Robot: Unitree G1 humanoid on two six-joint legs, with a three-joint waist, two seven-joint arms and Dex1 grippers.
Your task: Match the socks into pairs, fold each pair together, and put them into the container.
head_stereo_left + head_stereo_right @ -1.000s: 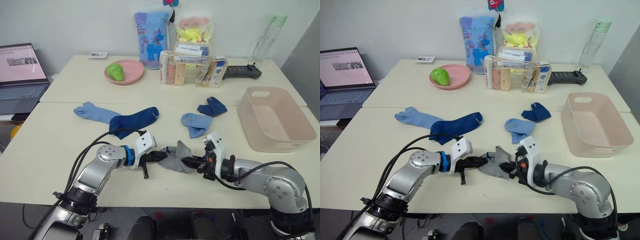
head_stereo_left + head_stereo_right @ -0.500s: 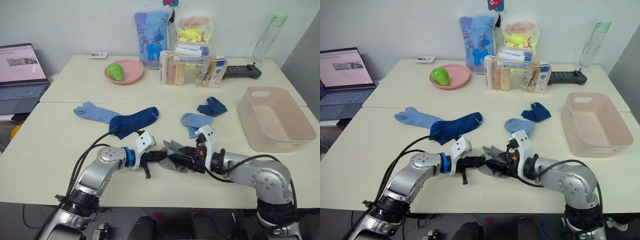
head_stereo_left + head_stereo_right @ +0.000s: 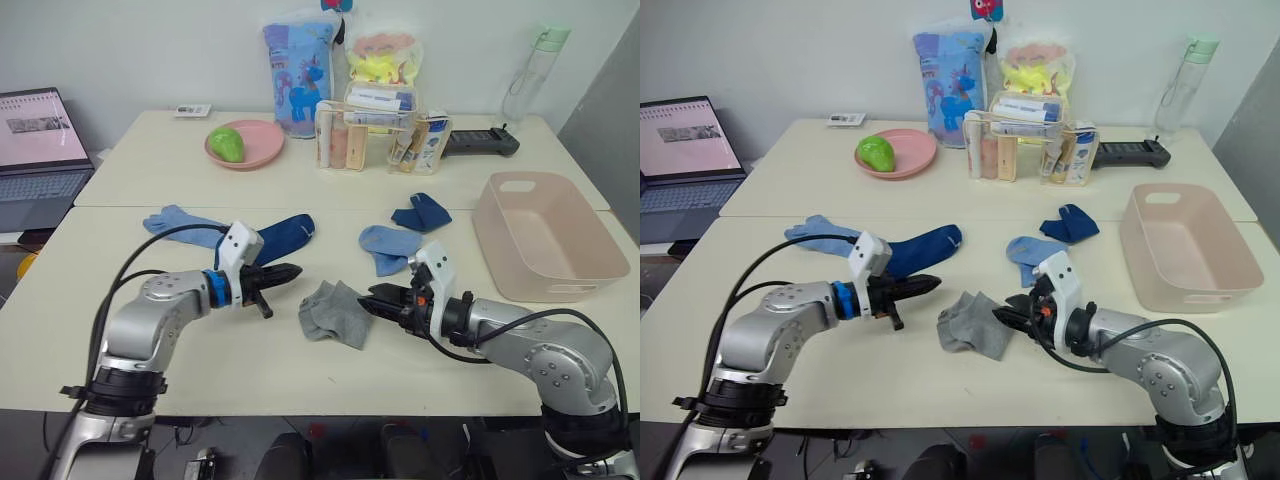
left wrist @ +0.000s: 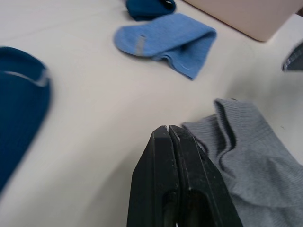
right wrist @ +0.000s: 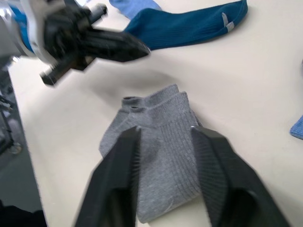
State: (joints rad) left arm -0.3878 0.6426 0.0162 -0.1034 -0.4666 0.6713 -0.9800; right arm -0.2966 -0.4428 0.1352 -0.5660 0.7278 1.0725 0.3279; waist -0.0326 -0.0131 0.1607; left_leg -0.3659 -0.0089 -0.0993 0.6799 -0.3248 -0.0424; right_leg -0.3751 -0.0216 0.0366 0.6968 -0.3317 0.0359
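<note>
Left eye view: the grey socks [image 3: 333, 312] are lying folded together on the tabletop [image 3: 200, 370], between the two grippers and touching neither. The left gripper [image 3: 288, 271] is hovering just beside them, its fingers pressed together on nothing. The right gripper [image 3: 372, 297] is pointing at them, fingers spread apart and empty. The container [image 3: 590, 255] is sitting well apart at the right.

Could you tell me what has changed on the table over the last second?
The right gripper let go of the grey socks and both grippers drew apart: the left gripper, shut, pulled back to its own side, and the right gripper, open, backed off. The other socks and the container stayed put.
</note>
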